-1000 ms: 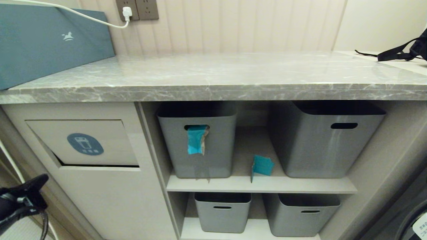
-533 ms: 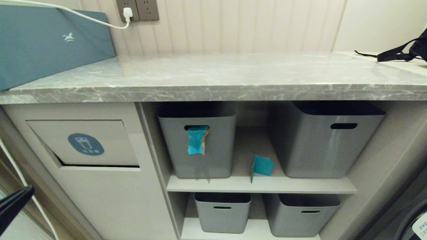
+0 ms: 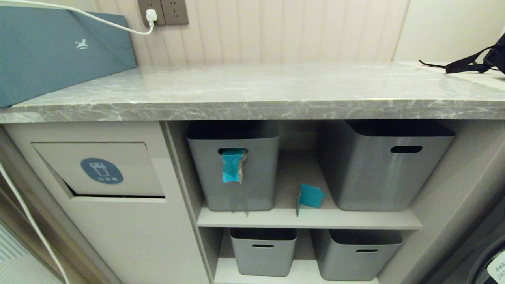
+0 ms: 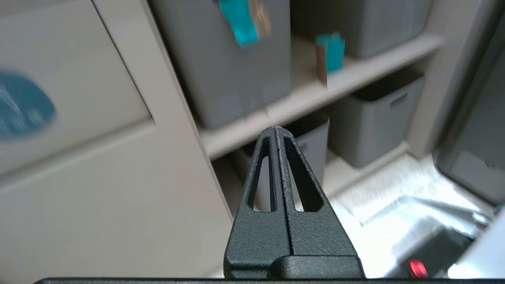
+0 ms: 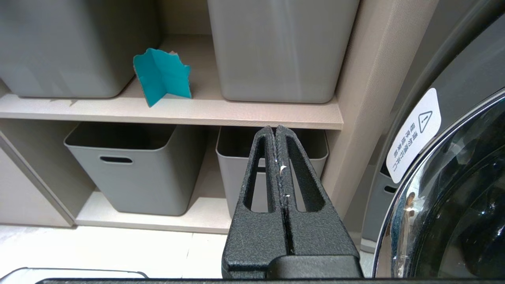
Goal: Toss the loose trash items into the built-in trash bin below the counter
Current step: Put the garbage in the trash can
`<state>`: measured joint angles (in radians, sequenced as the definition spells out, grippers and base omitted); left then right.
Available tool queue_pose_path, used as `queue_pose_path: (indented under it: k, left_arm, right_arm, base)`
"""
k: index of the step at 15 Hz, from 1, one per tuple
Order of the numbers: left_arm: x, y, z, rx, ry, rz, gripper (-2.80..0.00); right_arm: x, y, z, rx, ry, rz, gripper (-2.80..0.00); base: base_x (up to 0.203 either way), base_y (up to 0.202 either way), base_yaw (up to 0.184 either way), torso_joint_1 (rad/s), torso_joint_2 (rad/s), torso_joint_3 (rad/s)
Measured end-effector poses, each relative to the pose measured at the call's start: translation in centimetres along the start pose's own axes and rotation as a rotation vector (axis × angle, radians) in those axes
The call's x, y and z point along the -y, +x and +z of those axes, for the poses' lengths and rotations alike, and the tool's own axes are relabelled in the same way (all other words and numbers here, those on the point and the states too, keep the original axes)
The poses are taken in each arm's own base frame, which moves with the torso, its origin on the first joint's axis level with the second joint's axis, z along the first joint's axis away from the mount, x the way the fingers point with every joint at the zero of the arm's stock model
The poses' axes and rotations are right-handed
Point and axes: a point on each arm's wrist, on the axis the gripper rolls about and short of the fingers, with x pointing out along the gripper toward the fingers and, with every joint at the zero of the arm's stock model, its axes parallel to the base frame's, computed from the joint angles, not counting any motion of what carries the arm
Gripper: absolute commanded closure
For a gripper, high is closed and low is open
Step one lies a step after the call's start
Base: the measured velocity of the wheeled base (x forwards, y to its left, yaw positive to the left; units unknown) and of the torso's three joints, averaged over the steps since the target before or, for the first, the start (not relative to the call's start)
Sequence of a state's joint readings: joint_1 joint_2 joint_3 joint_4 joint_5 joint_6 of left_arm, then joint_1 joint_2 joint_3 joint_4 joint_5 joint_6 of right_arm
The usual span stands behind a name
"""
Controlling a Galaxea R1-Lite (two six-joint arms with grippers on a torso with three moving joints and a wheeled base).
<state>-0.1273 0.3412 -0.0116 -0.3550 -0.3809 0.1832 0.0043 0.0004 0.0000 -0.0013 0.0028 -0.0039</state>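
Note:
Two teal trash pieces show below the grey marble counter. One teal wrapper hangs from the slot handle of the upper left grey box. The other teal piece stands folded on the upper shelf between two boxes. The built-in trash bin's beige flap with its blue oval sticker sits left of the shelves. Neither arm appears in the head view. My left gripper is shut and empty, low before the cabinet. My right gripper is shut and empty below the shelf.
A large blue-grey box stands on the counter's left end, with a white cable plugged into the wall socket. Black straps lie at the counter's far right. Two more grey boxes fill the lower shelf. A washing machine door stands right.
The left gripper, seen at the head view's lower left edge a second ago, has moved out of that view. The trash pieces and flap have not moved.

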Motion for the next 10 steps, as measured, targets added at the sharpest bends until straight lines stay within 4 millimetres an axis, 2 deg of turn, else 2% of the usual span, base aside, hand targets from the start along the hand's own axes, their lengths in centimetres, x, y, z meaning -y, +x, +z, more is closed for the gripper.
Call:
queue_pose_path:
  k: [4, 6, 10]
  left_arm:
    - [0.6, -0.6, -1.9, -0.128, -0.132, -0.002, 0.0]
    - [0.7, -0.7, -1.8, -0.109, -0.114, -0.072, 0.0]
    - [0.8, -0.7, -1.7, -0.098, -0.077, -0.064, 0.0]
  right_arm:
    - [0.0, 0.0, 0.0, 0.0, 0.0, 0.0, 0.0]
    - [0.0, 0.0, 0.0, 0.0, 0.0, 0.0, 0.0]
    - [0.0, 0.0, 0.0, 0.0, 0.0, 0.0, 0.0]
  base:
    - [0.0, 0.0, 0.0, 0.0, 0.0, 0.0]
    - [0.0, 0.0, 0.0, 0.0, 0.0, 0.0]
    - [0.0, 0.0, 0.0, 0.0, 0.0, 0.0]
